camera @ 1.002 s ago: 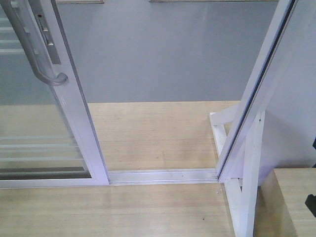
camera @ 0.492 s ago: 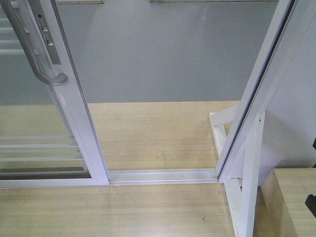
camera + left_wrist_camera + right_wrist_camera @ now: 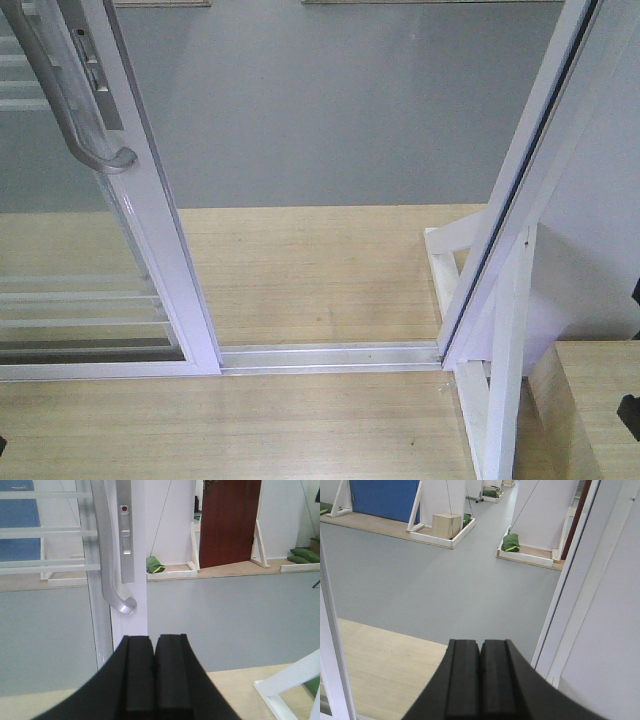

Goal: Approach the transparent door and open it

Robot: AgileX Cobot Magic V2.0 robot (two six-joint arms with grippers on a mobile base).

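The transparent door (image 3: 90,270) stands at nine o'clock in the front view, slid aside so a wide gap runs along the aluminium floor track (image 3: 330,356) to the white jamb (image 3: 520,190) at three o'clock. The opening step looks largely done; to do it well, any further push should follow the track, low and level, not twist the frame.

The left gripper (image 3: 154,667) has its black pads pressed together on nothing, aimed at the door's upright with the pull handle (image 3: 112,575) at eleven o'clock above it. The right gripper (image 3: 480,672) is likewise closed and empty, facing the grey floor (image 3: 445,575) through the gap.

The door is clear glass crossed by thin white bars, in a glossy white frame. The handle is a smooth brushed-metal bar curling into a hook at its foot, beside a slim lock plate (image 3: 126,530), probably metal too. Pale wood-grain boards (image 3: 300,270) lie on both sides of the track
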